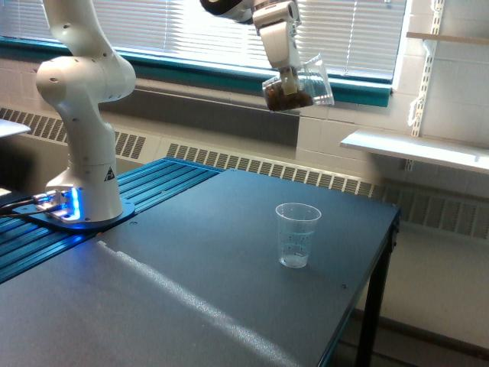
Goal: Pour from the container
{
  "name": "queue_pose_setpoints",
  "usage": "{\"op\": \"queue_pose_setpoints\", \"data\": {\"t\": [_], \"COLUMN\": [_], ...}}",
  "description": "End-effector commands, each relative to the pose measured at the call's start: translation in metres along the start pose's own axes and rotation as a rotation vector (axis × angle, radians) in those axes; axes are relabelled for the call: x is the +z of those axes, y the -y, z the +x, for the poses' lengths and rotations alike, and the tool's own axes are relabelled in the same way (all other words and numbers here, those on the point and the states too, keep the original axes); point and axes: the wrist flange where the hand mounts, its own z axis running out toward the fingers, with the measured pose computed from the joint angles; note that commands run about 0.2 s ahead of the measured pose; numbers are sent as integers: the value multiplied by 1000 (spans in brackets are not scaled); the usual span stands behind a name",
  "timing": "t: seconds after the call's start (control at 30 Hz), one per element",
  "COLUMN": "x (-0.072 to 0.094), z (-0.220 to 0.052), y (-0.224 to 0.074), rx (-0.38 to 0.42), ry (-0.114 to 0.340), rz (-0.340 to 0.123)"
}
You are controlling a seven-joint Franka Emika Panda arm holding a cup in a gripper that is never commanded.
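Gripping the tilted container (299, 84) of brown granules, the robot's gripper (288, 79) hung high above a ribbed clear cup (296, 235) standing on the dark table (191, 267).

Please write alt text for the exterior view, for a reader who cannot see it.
A white robot arm's gripper holds a tilted clear container of brown granules high above a dark table. An empty ribbed clear cup stands upright on it.
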Motion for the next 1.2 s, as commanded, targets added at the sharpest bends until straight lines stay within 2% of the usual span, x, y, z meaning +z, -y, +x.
{"op": "queue_pose_setpoints", "data": {"t": [0.03, 0.43, 1.2], "x": [-1, 7, 25], "z": [-10, -31, -49], "y": [-1, 0, 7], "rx": [7, 44, 70], "ry": [1, 28, 74], "rz": [-24, -61, -117]}}
